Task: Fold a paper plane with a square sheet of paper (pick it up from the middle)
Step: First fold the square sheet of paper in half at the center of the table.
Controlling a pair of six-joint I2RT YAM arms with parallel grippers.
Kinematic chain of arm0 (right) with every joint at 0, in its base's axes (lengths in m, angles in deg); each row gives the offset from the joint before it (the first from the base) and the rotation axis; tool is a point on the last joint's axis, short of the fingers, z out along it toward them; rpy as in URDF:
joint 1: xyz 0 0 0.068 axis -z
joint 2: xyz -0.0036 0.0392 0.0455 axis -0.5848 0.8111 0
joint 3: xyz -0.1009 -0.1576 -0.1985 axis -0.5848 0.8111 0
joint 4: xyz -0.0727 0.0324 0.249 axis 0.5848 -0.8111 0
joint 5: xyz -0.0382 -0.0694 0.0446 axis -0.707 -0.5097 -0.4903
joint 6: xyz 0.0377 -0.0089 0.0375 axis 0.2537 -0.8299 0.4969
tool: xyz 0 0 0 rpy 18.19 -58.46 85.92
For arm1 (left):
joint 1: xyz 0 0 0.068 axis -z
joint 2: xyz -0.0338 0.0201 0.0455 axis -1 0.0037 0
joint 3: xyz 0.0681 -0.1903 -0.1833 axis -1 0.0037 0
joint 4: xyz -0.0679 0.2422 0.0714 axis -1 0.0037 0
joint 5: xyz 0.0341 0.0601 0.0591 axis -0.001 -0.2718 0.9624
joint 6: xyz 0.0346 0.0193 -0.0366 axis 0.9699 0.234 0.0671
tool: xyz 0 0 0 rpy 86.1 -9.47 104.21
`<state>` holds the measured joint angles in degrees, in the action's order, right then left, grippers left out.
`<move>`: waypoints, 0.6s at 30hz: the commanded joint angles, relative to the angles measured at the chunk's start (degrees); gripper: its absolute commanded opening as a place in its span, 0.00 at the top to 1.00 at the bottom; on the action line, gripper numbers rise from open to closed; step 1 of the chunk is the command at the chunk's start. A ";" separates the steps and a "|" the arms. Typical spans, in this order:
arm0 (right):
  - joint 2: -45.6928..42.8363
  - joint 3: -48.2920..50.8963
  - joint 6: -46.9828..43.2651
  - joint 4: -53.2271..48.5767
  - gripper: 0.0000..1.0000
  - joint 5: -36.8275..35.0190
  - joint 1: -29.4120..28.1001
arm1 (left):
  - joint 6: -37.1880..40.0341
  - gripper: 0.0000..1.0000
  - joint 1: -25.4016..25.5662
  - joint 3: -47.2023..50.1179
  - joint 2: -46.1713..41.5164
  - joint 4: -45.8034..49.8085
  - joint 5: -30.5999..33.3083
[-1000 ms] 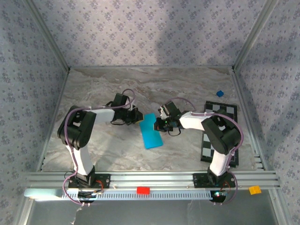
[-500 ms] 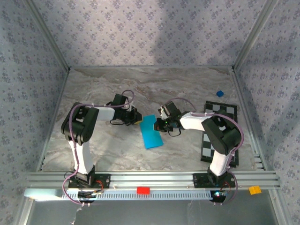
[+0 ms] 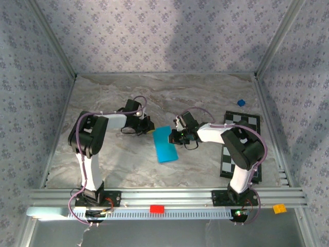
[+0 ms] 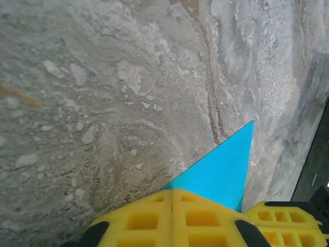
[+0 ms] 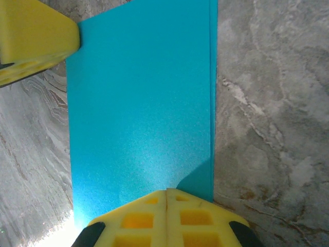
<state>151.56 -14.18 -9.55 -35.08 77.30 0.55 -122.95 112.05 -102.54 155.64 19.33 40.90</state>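
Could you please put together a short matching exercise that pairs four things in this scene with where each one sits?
Things:
1. blue paper
2. checkered board
3. small blue cube
4. red block

Places:
A. on the metal rail at the near edge
B. far back on the right of the table
C. flat in the middle of the table
D. flat along the table's right edge

Pairs: 1-C, 2-D, 3-B, 4-A
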 commanded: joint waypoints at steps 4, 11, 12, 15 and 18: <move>4.36 3.93 0.19 -11.95 1.00 -6.84 0.09 | -1.54 0.98 -1.61 -2.80 1.79 6.50 11.49; 3.83 4.29 0.38 -11.31 1.00 -6.72 0.00 | -1.88 0.98 -1.45 -5.94 0.93 8.86 10.13; 3.73 4.30 0.39 -11.09 1.00 -6.68 0.00 | -1.82 0.97 -1.27 -5.85 -0.15 8.79 9.79; 3.63 4.31 0.39 -10.54 1.00 -6.36 0.00 | -1.19 0.96 -0.63 -5.66 -4.05 9.55 9.85; 3.80 3.97 0.39 -10.61 1.00 -6.40 -0.05 | -0.62 0.94 0.46 -4.27 -8.27 9.41 10.06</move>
<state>151.49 -13.85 -9.42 -34.38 77.32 0.55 -124.26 111.76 -107.13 153.21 27.55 49.51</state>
